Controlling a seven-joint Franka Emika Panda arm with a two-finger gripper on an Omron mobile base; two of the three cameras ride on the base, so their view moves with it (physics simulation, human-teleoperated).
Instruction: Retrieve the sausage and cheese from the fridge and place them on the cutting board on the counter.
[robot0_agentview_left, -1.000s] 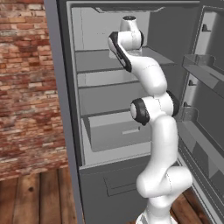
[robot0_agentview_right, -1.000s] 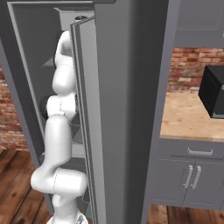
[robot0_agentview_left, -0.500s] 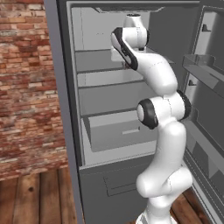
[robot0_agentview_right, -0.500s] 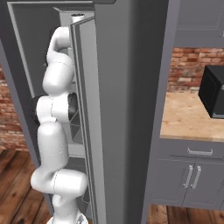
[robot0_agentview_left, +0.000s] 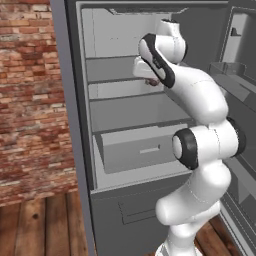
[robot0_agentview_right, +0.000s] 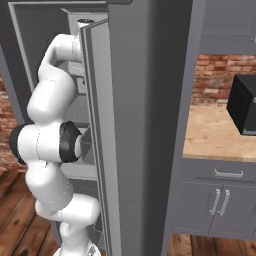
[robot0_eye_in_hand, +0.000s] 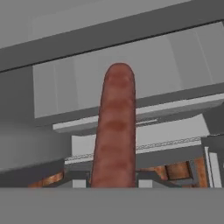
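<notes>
The sausage (robot0_eye_in_hand: 116, 127), a reddish-brown cylinder, stands up from the bottom of the hand view, held at its lower end by my gripper (robot0_eye_in_hand: 113, 181), which is shut on it. In the left base view my gripper (robot0_agentview_left: 151, 80) hangs in front of the upper shelves of the open fridge (robot0_agentview_left: 125, 125), and a bit of the sausage (robot0_agentview_left: 155, 82) shows red under the hand. The counter (robot0_agentview_right: 220, 132) lies to the right of the fridge. The cheese and the cutting board are out of view.
Pale grey shelves and a closed drawer (robot0_agentview_left: 140, 150) fill the fridge's middle. The fridge door (robot0_agentview_right: 107, 140) stands open edge-on beside my arm. A black appliance (robot0_agentview_right: 244, 105) sits on the counter, above grey drawers and cupboards (robot0_agentview_right: 220, 200). The floor is wood.
My hand has drawn back and down from the upper shelf toward the camera with the sausage in it, and the elbow has swung out to the right.
</notes>
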